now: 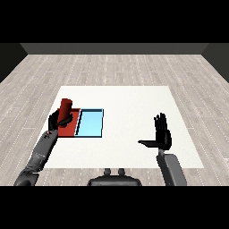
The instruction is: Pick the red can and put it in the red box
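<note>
My right robot hand (163, 135) idles at four o'clock, fingers spread; left robot hand (59, 120) grips the red can (66, 108) over the red tray (71, 129) at nine o'clock—only release left, I judge.

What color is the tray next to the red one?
Light blue, with a dark rim. The head view shows it best.

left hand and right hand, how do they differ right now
The black left hand is curled round the upright red can, holding it over the flat red tray; the black right hand holds nothing. The left hand's fingers are bent, while the right hand's are straight, pointing up, thumb out sideways. Both are black on grey forearms above the white table.
</note>
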